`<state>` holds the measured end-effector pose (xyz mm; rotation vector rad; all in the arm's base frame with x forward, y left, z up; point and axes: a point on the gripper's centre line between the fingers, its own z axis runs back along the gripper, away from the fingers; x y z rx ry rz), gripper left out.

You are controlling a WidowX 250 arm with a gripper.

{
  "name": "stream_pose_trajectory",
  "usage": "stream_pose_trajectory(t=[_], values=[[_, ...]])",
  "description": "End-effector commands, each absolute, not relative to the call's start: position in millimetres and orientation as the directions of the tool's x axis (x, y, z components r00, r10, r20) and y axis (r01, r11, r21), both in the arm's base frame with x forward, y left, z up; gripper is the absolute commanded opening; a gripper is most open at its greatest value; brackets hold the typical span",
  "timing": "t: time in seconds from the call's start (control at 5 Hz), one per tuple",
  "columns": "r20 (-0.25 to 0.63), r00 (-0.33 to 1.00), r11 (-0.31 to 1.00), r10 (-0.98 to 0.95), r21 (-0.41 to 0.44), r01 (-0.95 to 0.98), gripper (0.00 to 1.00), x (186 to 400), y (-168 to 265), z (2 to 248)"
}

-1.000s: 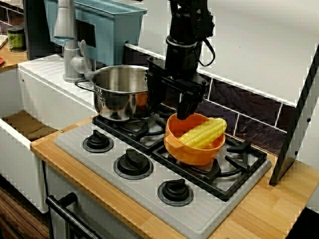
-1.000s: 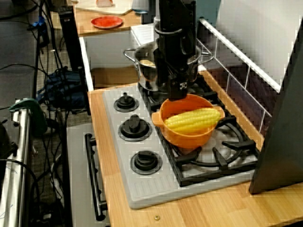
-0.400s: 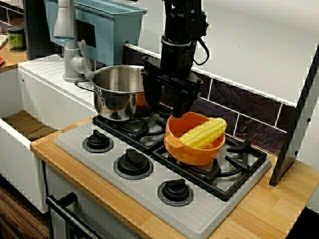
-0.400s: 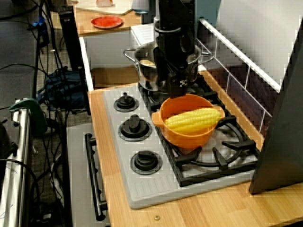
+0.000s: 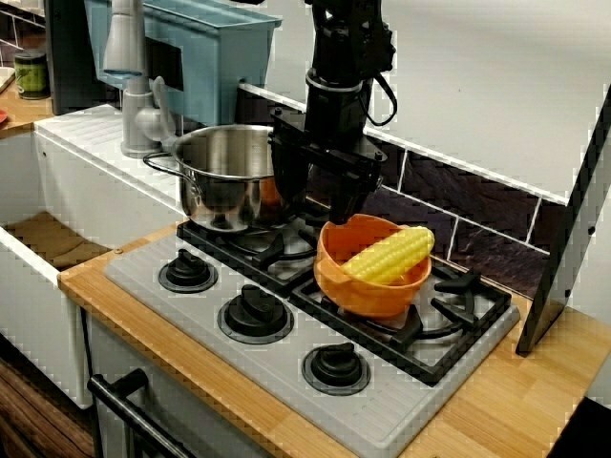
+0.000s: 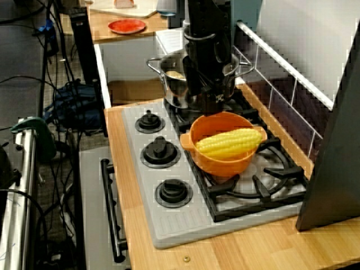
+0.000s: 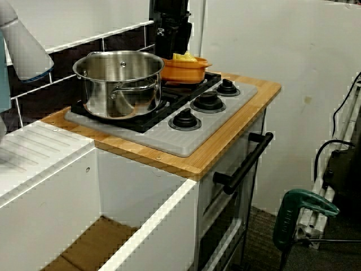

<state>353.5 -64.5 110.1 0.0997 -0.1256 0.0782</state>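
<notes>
Gripper (image 5: 320, 208) spread wide, empty, just above back rim of orange bowl (image 5: 368, 288), corn cob (image 5: 389, 254) inside, steel pot (image 5: 224, 176) beside it

You are working in a small kitchen mock-up that stands in a lab. Under the claw (image 5: 320, 198) lies a grey two-burner gas hob with black knobs (image 5: 181, 298), let into a pale wooden countertop (image 5: 496, 405). Behind the claw runs a dark tiled splashback (image 5: 477, 205). Just beside it stands a shiny steel cooking pot (image 5: 224, 181), and beyond that a grey tap (image 5: 124, 67) and a white sink unit (image 7: 51, 169). Below the claw is an oven front with a black bar handle (image 7: 242, 164). Well away from it, loose black cables (image 6: 34, 90) and a green-capped metal frame (image 7: 302, 206) on the floor mark the lab.
</notes>
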Motion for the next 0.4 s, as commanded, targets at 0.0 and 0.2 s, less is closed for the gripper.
stream_pose_trajectory(t=[0.0,0.2], values=[[0.171,0.982,0.991,0.085,0.088,-0.101,1.00,354.1,-58.6,116.1],[0.177,0.980,0.990,0.097,0.089,-0.114,1.00,354.2,-58.1,112.6]])
